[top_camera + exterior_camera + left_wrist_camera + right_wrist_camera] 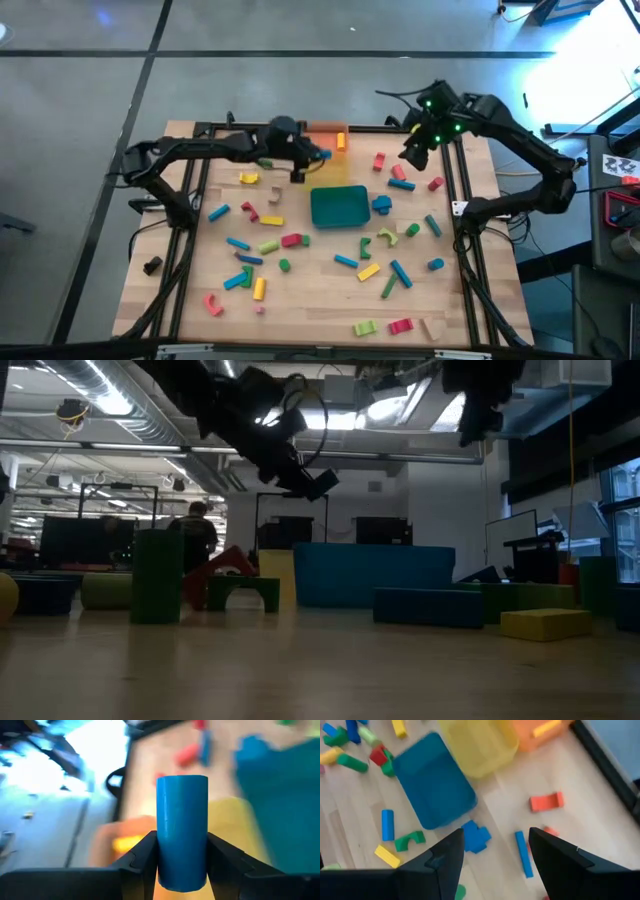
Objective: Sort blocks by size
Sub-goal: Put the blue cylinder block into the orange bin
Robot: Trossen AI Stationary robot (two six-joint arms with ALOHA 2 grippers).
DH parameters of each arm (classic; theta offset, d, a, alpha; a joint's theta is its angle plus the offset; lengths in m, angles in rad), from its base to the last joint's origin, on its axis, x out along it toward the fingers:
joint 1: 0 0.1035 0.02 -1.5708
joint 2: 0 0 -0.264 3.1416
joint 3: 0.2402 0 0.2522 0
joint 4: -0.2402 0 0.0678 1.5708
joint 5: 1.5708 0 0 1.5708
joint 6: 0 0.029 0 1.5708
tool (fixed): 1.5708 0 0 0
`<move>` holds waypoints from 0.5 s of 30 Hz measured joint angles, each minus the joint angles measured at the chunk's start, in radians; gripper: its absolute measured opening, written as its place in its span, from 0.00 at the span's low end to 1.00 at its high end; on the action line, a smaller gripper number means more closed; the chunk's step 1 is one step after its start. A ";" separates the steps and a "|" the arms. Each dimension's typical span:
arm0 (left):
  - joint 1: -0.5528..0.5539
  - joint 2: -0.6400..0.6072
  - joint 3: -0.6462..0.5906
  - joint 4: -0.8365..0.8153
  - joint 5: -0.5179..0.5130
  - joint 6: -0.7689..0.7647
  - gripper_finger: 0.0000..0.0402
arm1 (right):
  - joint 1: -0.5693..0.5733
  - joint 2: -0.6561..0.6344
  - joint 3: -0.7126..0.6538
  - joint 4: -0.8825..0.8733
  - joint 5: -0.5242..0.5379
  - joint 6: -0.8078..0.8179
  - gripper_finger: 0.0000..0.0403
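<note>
My left gripper [308, 158] is over the far middle of the table, beside the orange tray [322, 131], and is shut on a blue cylinder [182, 832], which also shows in the high view [323, 155]. My right gripper [495, 855] is open and empty above the table's far right part [414, 150]. Under it lie a blue cross-shaped block [475, 837], a blue bar [523, 853] and a red block [546, 801]. Many coloured blocks [270, 245] lie scattered on the wooden table. My left gripper pinches the blue cylinder between its two fingers [145, 860], which lie on its curved sides near one end [165, 870]. The cylinder lies along the fingers and sticks out past their tips. It is lifted clear of the table.
A teal tray [338, 207] sits at the table's middle, a yellow tray [477, 742] just beyond it, and the orange tray holds a yellow block [341, 140]. Dark frame rails [465, 215] run along the table's sides. A person shows in the room behind [198, 525].
</note>
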 joint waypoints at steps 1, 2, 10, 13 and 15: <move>0.023 0.011 0.000 0.033 0.000 0.000 0.31 | 0.000 -0.012 -0.039 0.017 0.000 0.007 0.55; 0.043 0.023 0.000 0.063 0.000 -0.001 0.31 | 0.000 -0.023 -0.078 0.039 -0.005 0.015 0.55; 0.126 0.143 0.000 0.172 0.001 0.008 0.32 | 0.067 -0.051 -0.339 0.204 -0.025 0.051 0.55; 0.136 0.182 0.000 0.191 -0.005 0.046 0.32 | 0.130 -0.051 -0.410 0.315 -0.024 0.051 0.55; 0.138 0.204 0.000 0.222 -0.042 0.031 0.33 | 0.168 -0.050 -0.440 0.356 -0.025 0.051 0.55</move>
